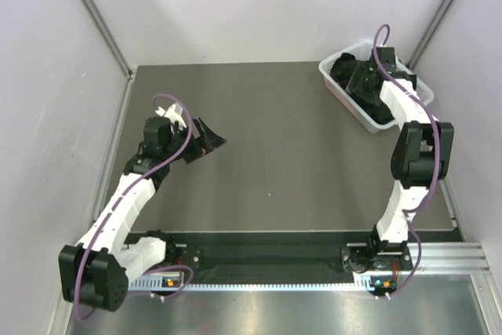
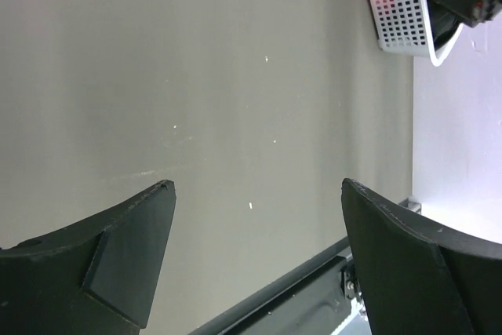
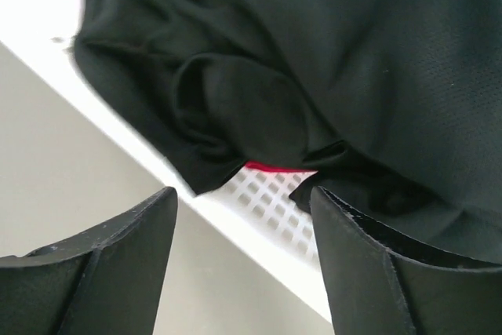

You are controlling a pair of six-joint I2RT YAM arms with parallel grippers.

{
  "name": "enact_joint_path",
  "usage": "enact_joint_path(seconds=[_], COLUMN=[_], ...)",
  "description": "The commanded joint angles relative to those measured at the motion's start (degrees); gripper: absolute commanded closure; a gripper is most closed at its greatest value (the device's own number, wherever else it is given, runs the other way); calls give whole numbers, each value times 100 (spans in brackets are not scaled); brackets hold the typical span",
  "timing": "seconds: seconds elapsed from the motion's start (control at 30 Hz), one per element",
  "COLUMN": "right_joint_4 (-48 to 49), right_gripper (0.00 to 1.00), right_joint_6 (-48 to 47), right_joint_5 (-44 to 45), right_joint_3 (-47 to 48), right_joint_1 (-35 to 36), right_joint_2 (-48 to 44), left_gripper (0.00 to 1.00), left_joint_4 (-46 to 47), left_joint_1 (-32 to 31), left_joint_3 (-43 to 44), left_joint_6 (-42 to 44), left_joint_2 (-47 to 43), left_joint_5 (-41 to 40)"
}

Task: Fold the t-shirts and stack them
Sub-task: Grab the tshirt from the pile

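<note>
A large black t-shirt (image 1: pixel 351 76) lies crumpled in the white lattice basket (image 1: pixel 332 84) at the back right. In the right wrist view the black shirt (image 3: pixel 314 52) drapes over the basket's rim, with a strip of a red shirt (image 3: pixel 274 168) under it. The pale pink shirt is hidden. My right gripper (image 1: pixel 365 84) hovers over the basket, open and empty (image 3: pixel 243 194), straddling the rim. My left gripper (image 1: pixel 210 140) is open and empty (image 2: pixel 257 186) above the bare table at the left.
The basket also shows in the left wrist view (image 2: pixel 400 5), with pink-red behind its lattice. Grey walls close the table on three sides. A metal rail (image 1: pixel 314 256) runs along the near edge by the arm bases.
</note>
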Motion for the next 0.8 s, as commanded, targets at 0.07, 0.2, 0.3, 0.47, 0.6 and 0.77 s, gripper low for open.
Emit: enact_joint_path(seconds=[0.07, 0.2, 0.3, 0.47, 0.6, 0.77], right_joint_4=[239, 362, 590, 662, 522, 651], right_gripper=[37, 43, 50, 90, 100, 100], right_joint_6=[398, 442, 380, 354, 450, 512], right_joint_5=[-383, -638, -726, -841, -797, -700], right_joint_3=[429, 490, 403, 587, 1174, 2247], right_joint_1=[-238, -265, -273, -300, -300, -160], right_joint_2=[360, 519, 484, 449, 334, -245], left_gripper=[10, 11, 12, 12, 14, 18], left_joint_4=[9, -193, -281, -325, -413, -536], left_joint_1=[57, 66, 83, 110, 127, 127], left_joint_3=[690, 919, 1017, 1139, 1236, 1176], left_joint_6=[274, 450, 520, 573, 608, 538], left_joint_2=[266, 416, 460, 530, 644, 549], left_joint_5=[229, 238, 238, 291, 352, 563])
